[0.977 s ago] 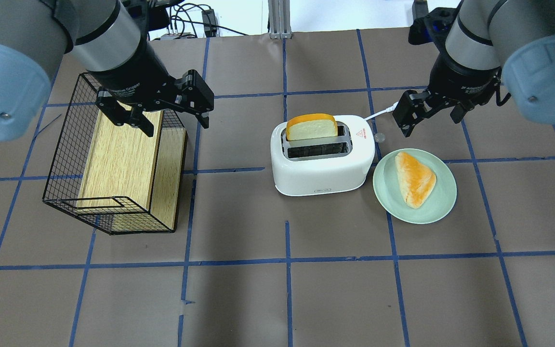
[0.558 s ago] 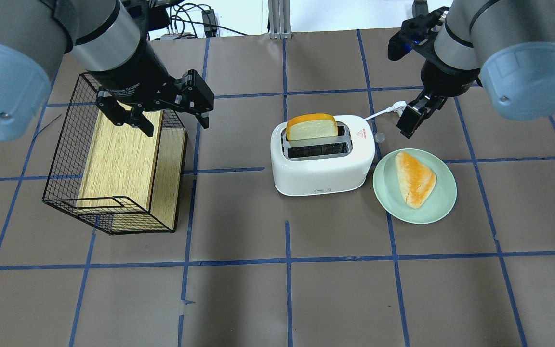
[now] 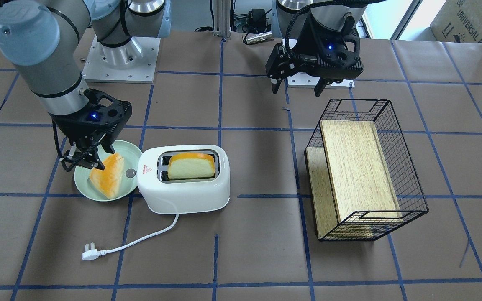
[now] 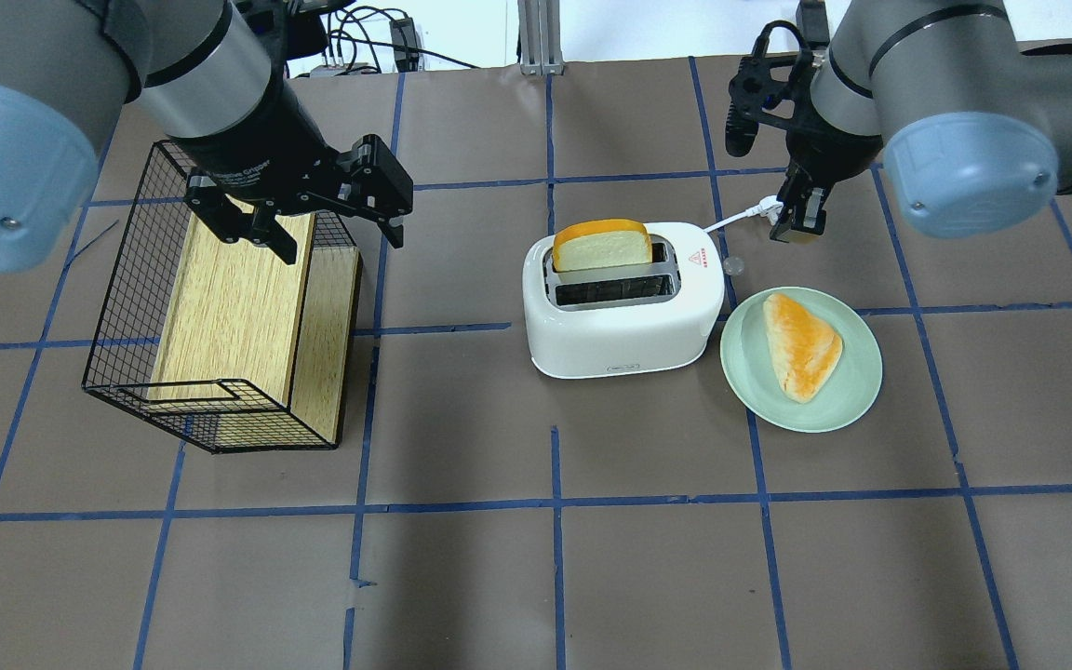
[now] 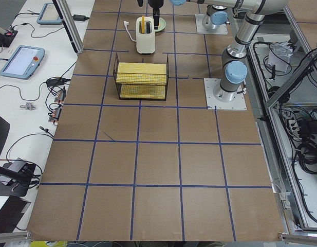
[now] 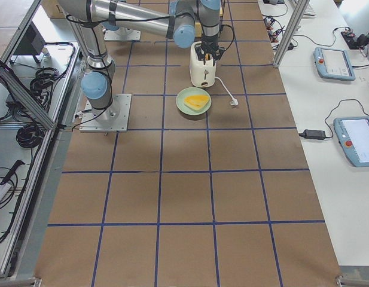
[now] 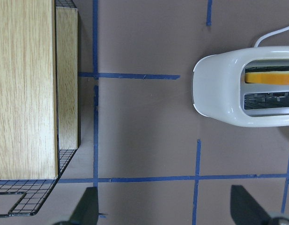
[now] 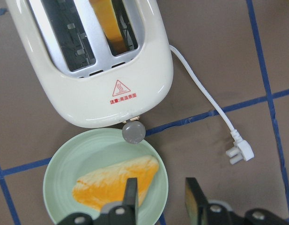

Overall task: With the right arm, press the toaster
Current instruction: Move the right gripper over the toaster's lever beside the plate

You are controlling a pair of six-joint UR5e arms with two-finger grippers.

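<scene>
The white toaster (image 4: pixel 624 326) stands mid-table with a bread slice (image 4: pixel 601 247) upright in its far slot. Its grey knob (image 4: pixel 732 266) sticks out of the end with the red triangle, which faces the plate. My right gripper (image 4: pixel 801 209) hangs in the air off that end, touching nothing. In the right wrist view its fingertips (image 8: pixel 130 194) stand a narrow gap apart and empty, over the plate's edge, with the knob (image 8: pixel 133 132) and the toaster (image 8: pixel 107 93) beyond them. My left gripper (image 4: pixel 336 237) is open and empty high over bare table on my side, between the basket and the toaster.
A green plate (image 4: pixel 741 372) with a piece of bread (image 4: pixel 801 344) touches the toaster's knob end. The white cord and plug (image 3: pixel 90 253) trail across the table on the operators' side. A black wire basket (image 4: pixel 127 279) holding a wooden block sits on the left.
My right arm has swung in toward the toaster and the wrist has turned, so the gripper now shows edge-on from overhead, with narrower jaws. The left arm, toaster and plate have not moved.
</scene>
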